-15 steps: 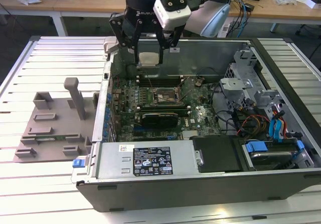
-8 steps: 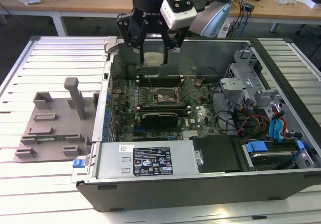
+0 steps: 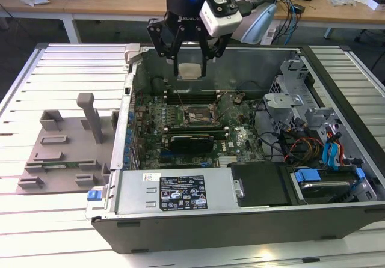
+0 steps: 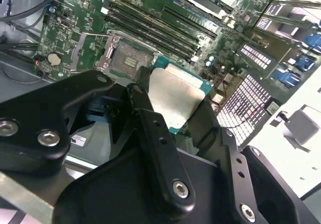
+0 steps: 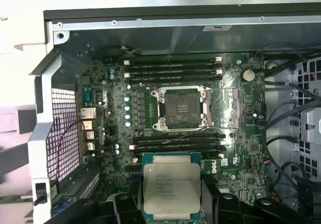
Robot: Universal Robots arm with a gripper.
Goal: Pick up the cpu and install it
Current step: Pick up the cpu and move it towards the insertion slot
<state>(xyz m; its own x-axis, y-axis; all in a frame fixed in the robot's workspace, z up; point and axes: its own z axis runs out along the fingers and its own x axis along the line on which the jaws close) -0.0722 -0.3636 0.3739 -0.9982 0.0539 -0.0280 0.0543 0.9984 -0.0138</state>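
The cpu [image 3: 190,71], a flat square chip with a pale silver top, hangs in my gripper [image 3: 190,73] above the far part of the open computer case. Black fingers [image 4: 145,118] are shut on its two sides in both wrist views. In the first wrist view the cpu [image 5: 171,191] sits level, with a green rim around the metal lid. The open cpu socket [image 5: 180,108] lies on the motherboard below, its metal frame folded back, and nothing is in it. In the exterior view the socket [image 3: 198,114] is roughly below the chip.
A long black expansion card [image 3: 191,140] lies across the motherboard near the socket. Memory slots [image 5: 173,68] flank the socket on both sides. A grey plastic fixture [image 3: 66,151] with raised blocks stands on the slatted table at the exterior view's left. Drive cages and cables [image 3: 313,142] fill the case's right.
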